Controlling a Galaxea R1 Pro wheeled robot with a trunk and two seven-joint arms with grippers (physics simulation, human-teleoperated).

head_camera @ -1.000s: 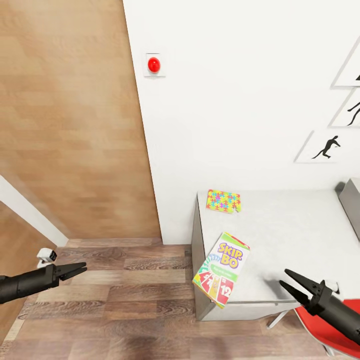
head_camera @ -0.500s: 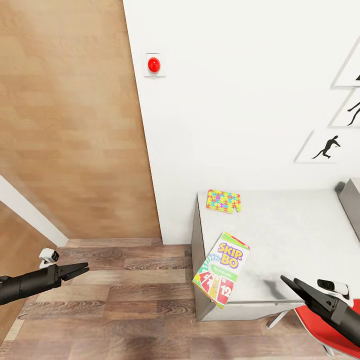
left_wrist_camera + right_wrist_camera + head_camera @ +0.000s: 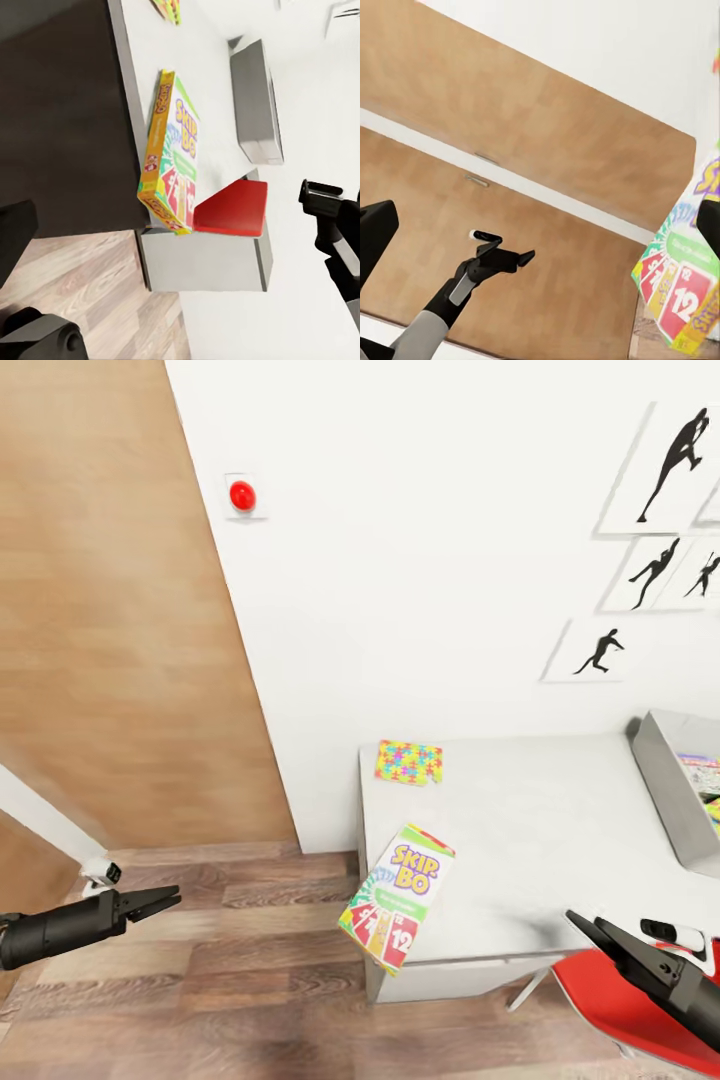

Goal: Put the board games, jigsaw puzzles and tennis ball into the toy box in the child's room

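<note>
One Skip-Bo board game (image 3: 396, 896) lies on the counter (image 3: 540, 830), overhanging its edge at about 7 o'clock. One jigsaw puzzle (image 3: 408, 762) lies at the counter's 10 o'clock corner. One grey toy box (image 3: 672, 795) stands at 3 o'clock, cut by the frame edge. One red chair (image 3: 610, 1010) stands at 5 o'clock. One red button (image 3: 241, 496) sits on the wall. Four framed silhouette pictures hang at 2 o'clock; the lowest (image 3: 596, 651) shows whole. Two robot arms are visible, left (image 3: 60, 927) and right (image 3: 670, 985).
</note>
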